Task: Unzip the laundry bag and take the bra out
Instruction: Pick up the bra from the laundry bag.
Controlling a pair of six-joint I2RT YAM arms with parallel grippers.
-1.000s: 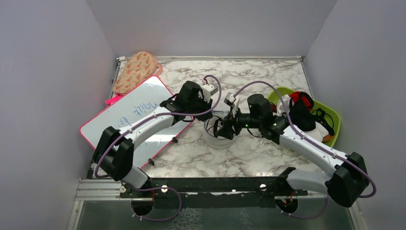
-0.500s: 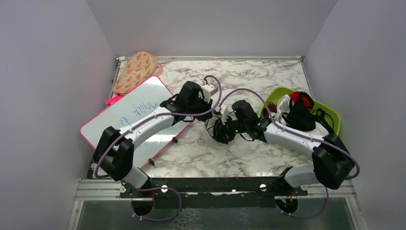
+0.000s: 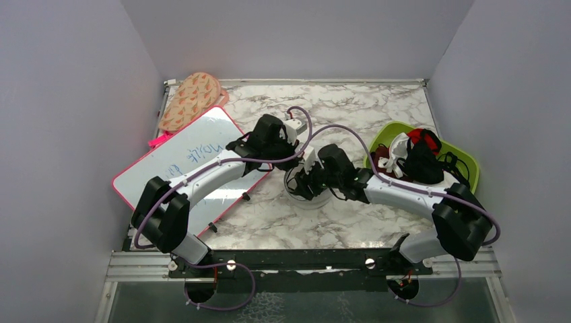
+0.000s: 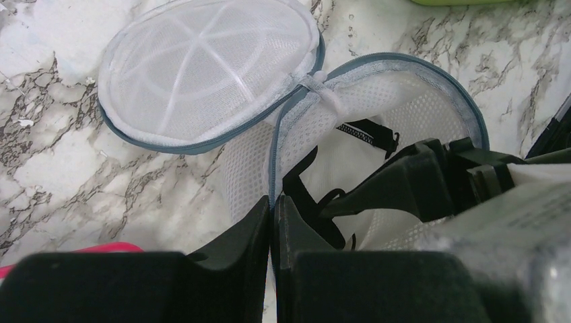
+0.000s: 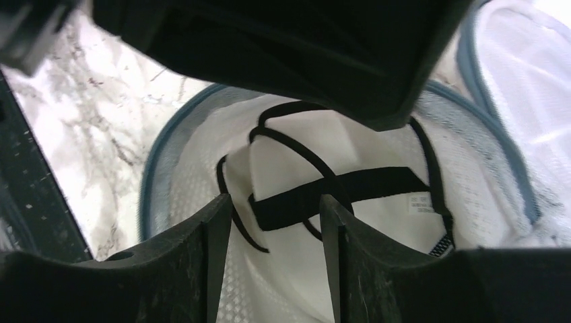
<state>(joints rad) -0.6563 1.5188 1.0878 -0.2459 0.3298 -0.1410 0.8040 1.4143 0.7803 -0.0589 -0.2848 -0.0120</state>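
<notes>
So the bag [image 4: 404, 81] is unzipped, with the left pincer [image 4: 271, 208] pinched shut on its rim. The right pincer [image 5: 274, 202] hangs jaws apart in its mouth, bra [image 5: 337, 192] right below the tips. It looks light, floppy and snaggy. I'd grab the wide black band, not the thin straps.

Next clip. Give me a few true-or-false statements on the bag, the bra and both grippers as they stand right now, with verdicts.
1. The laundry bag is unzipped, its lid flipped out onto the table. True.
2. The bra lies on the table outside the bag. False: its black straps lie inside the bag.
3. The left gripper is shut on the bag's rim. True.
4. The right gripper is clamped shut. False: its fingers stand apart over the bra's straps.
5. The lime-green tray is empty. False: it holds clothes.
</notes>
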